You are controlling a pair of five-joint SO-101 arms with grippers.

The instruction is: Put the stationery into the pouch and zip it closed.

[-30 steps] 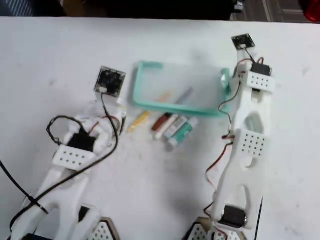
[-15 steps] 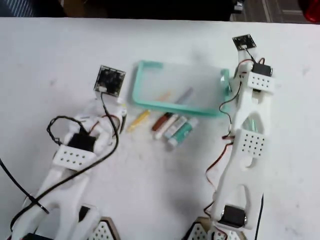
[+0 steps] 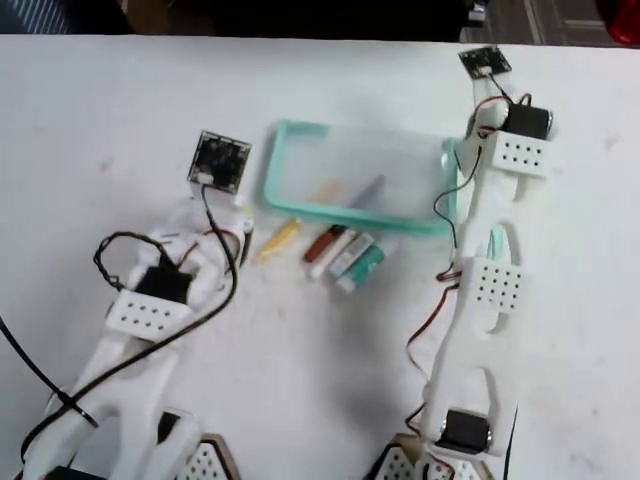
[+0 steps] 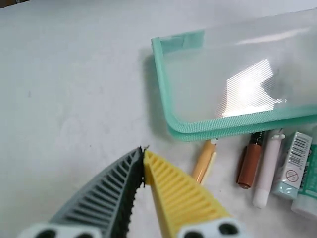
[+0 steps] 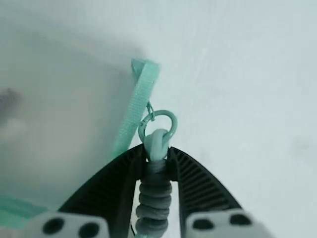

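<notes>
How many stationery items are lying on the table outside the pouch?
5, in a row just outside one long edge of the pouch: orange pen, brown marker, white pen, barcoded teal-and-white stick, teal stick. Others could hide beneath them.

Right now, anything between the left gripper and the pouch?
Bare table: in the left wrist view nothing lies between the left gripper and the near corner of the pouch. The yellow pen lies off to the side, by the pouch's edge.
</notes>
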